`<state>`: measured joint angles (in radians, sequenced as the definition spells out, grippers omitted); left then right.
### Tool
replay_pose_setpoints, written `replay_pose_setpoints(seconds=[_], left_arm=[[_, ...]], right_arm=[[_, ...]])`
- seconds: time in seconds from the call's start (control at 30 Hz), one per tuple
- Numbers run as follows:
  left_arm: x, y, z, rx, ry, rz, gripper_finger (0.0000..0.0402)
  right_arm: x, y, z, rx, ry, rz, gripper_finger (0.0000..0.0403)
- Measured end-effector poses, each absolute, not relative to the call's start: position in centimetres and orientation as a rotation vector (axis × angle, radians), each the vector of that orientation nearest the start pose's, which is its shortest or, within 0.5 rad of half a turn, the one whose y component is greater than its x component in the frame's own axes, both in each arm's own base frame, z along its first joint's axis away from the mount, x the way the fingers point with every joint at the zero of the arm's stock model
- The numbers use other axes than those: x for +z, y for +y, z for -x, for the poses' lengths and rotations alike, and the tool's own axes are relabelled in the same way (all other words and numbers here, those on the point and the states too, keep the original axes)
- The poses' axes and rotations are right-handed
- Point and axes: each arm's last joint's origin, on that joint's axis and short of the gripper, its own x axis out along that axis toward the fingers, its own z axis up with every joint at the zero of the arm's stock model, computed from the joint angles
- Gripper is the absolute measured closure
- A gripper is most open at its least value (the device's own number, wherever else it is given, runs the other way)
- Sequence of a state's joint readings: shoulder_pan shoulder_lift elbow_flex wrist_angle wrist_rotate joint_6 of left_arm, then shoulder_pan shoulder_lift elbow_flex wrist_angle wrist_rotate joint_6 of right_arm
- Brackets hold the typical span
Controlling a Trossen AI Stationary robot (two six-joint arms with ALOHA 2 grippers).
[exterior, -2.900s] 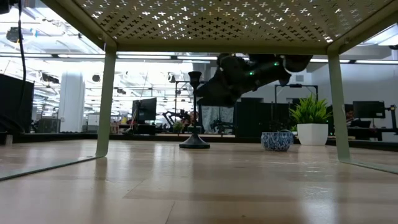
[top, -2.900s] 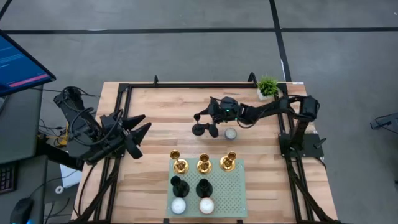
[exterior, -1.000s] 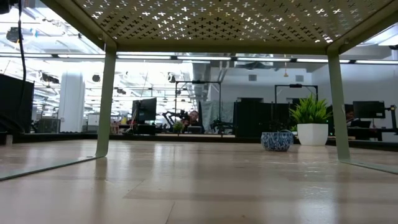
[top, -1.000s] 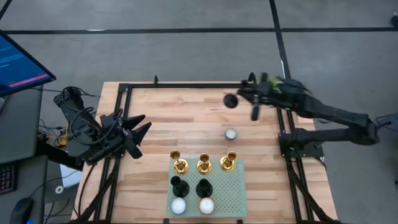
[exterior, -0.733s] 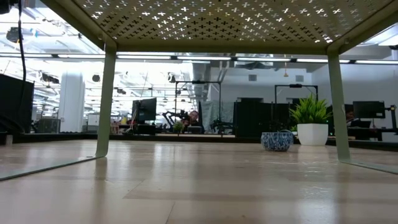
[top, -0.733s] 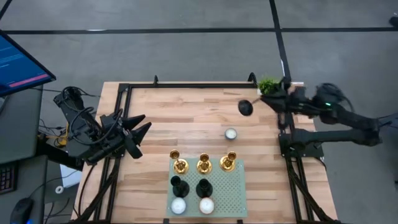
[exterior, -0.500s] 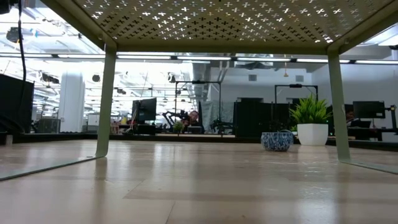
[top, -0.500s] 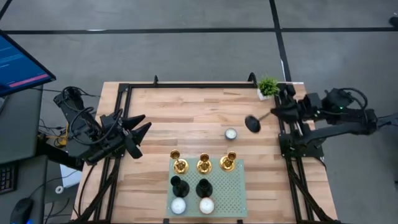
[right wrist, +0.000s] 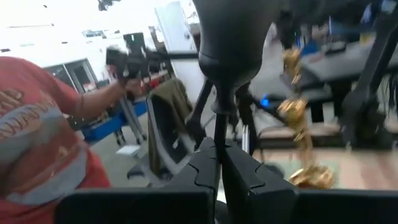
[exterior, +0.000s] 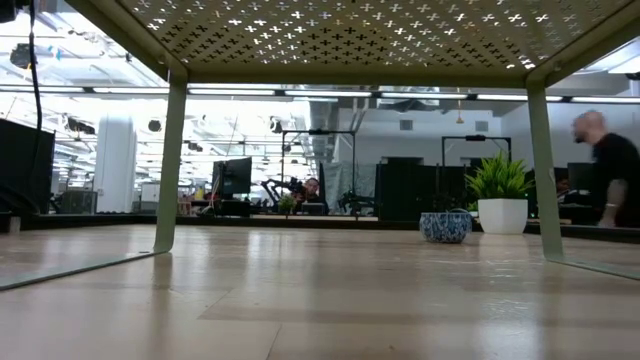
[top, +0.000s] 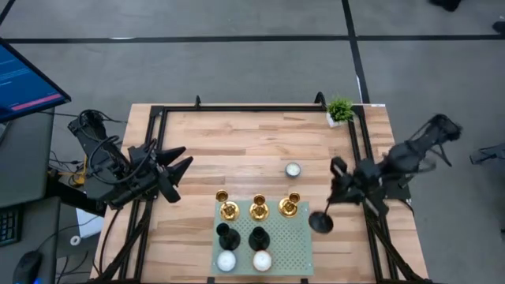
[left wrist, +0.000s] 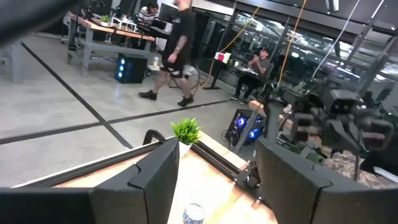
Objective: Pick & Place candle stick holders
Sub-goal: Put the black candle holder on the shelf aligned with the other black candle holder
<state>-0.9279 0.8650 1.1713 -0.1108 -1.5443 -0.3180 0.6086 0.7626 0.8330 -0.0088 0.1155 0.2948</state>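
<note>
My right end effector (top: pixel 331 207) is clamped on the thin stem of a black candle holder (top: pixel 320 222), held in the air just off the right side of the rack (top: pixel 301 241). The holder's round base points away from my fingers (right wrist: pixel 202 168). Beside it on the rack stand three gold holders (top: pixel 258 208) and two black ones (top: pixel 242 236). A small candle cup (top: pixel 293 169) sits on the worktop (top: pixel 229 146) nearby. My left end effector (top: pixel 180 164) waits, parted and empty, well apart.
</note>
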Motion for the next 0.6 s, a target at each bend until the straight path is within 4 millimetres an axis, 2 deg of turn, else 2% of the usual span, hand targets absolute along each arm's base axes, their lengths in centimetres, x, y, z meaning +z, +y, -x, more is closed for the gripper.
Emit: replay_pose_setpoints(seconds=[0.13,0.3,0.4,0.6], left_arm=[[44.9,-8.8,-10.2,0.594,-0.163,0.495,0.019],[44.9,-8.8,-10.2,0.593,-0.163,0.495,0.019],[44.9,-8.8,-10.2,0.594,-0.163,0.495,0.019],[44.9,-8.8,-10.2,0.594,-0.163,0.495,0.019]], right_arm=[[36.0,11.9,-13.5,0.427,0.071,-0.333,0.0403],[34.8,14.4,-12.9,0.191,0.08,-0.288,0.0403],[33.7,15.8,-13.4,0.085,0.091,-0.251,0.0403],[32.3,17.9,-15.1,0.045,0.114,-0.271,0.0403]])
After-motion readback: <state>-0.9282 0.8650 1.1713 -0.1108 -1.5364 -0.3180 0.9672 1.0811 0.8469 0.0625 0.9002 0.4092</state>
